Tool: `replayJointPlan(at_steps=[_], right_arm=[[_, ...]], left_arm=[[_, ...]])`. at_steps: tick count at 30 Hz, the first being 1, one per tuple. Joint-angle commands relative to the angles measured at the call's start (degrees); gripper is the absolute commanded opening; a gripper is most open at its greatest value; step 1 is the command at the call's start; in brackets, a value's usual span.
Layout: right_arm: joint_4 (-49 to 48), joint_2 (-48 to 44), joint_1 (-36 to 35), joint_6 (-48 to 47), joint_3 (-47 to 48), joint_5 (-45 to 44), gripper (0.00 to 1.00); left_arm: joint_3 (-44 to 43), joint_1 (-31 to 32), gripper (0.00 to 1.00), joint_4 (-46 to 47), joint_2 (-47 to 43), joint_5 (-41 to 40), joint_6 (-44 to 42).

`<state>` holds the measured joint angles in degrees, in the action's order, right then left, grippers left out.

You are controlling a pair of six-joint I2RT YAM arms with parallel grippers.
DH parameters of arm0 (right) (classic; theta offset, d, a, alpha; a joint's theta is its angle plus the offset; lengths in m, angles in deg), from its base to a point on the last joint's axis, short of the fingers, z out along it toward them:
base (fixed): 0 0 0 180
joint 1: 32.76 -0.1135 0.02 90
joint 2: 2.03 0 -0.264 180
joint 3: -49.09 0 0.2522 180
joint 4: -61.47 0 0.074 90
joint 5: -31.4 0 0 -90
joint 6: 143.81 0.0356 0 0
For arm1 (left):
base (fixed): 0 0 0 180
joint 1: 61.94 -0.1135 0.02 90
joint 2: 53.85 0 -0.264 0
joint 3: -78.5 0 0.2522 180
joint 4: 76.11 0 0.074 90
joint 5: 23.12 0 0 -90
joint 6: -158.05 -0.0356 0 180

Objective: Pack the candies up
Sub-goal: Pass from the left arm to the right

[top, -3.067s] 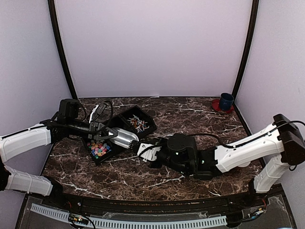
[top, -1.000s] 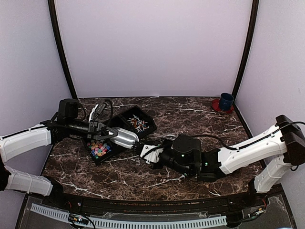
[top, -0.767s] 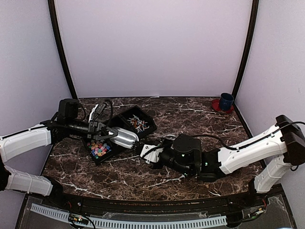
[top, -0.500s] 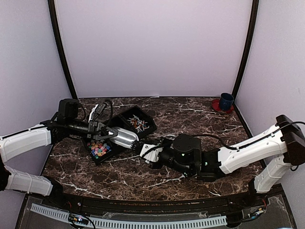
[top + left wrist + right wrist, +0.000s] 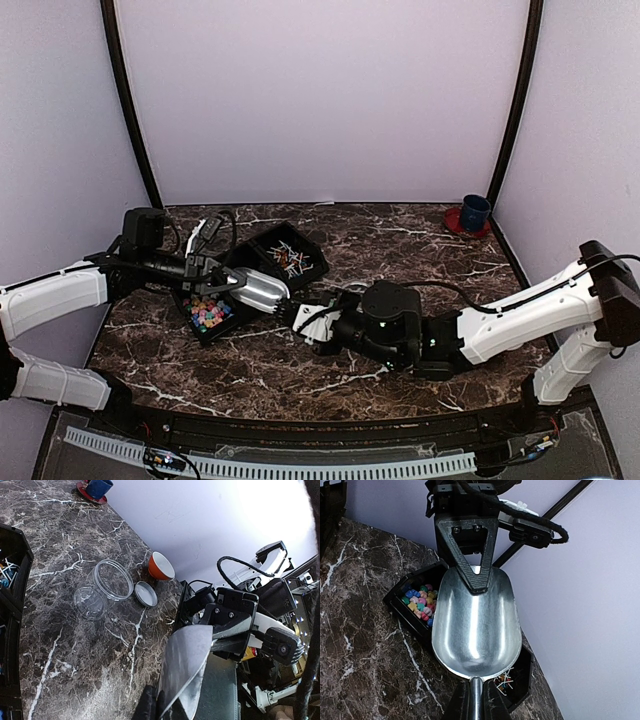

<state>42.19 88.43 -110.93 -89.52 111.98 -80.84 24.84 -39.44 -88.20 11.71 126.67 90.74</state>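
Over the marbled table, the top view has the left gripper clamped on the empty scoop above the tray holding the candies; left wrist, scoop edge-on near the tray; right wrist, the right gripper pinches its handle, a grip best seated firmly before the left lets go.

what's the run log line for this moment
left gripper: shut on scoop rim | right gripper: shut on scoop handle | scoop: empty, above tray | candies: in tray
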Motion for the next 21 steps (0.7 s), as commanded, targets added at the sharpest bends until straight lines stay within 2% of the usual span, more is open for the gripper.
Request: replayJointPlan(at_steps=[1, 4, 7, 11, 15, 18, 21], right_arm=[[-1.8, 0.0, -0.4, 1.2, 2.1, 2.1, 0.00], [-0.5, -0.9, -0.1, 2.5, 2.3, 1.1, 0.00], [5.1, -2.2, 1.0, 5.3, 4.2, 0.9, 0.00], [14.9, -5.1, 3.2, 11.4, 6.7, 2.9, 0.00], [21.2, -7.0, 5.2, 15.2, 9.8, 2.3, 0.00], [26.5, -7.0, 6.6, 18.8, 12.7, 1.0, 0.00], [30.5, -6.9, 7.8, 22.4, 14.3, 0.5, 0.00]], left_arm=[[0.1, 0.0, 0.14, 1.2, -0.7, 0.6, -0.1], [-1.0, -0.1, 0.37, -1.2, -1.3, -1.9, -2.0], [-2.3, -0.4, 0.60, -4.8, -2.4, -7.2, -4.8], [-5.1, -1.0, 0.84, -11.5, -3.1, -19.0, -8.1], [-9.6, -1.7, 0.98, -18.5, -4.9, -34.3, -10.4], [-12.9, -2.7, 0.99, -23.1, -4.3, -44.9, -13.2], [-15.8, -5.6, 0.99, -26.9, -1.0, -48.8, -13.0]])
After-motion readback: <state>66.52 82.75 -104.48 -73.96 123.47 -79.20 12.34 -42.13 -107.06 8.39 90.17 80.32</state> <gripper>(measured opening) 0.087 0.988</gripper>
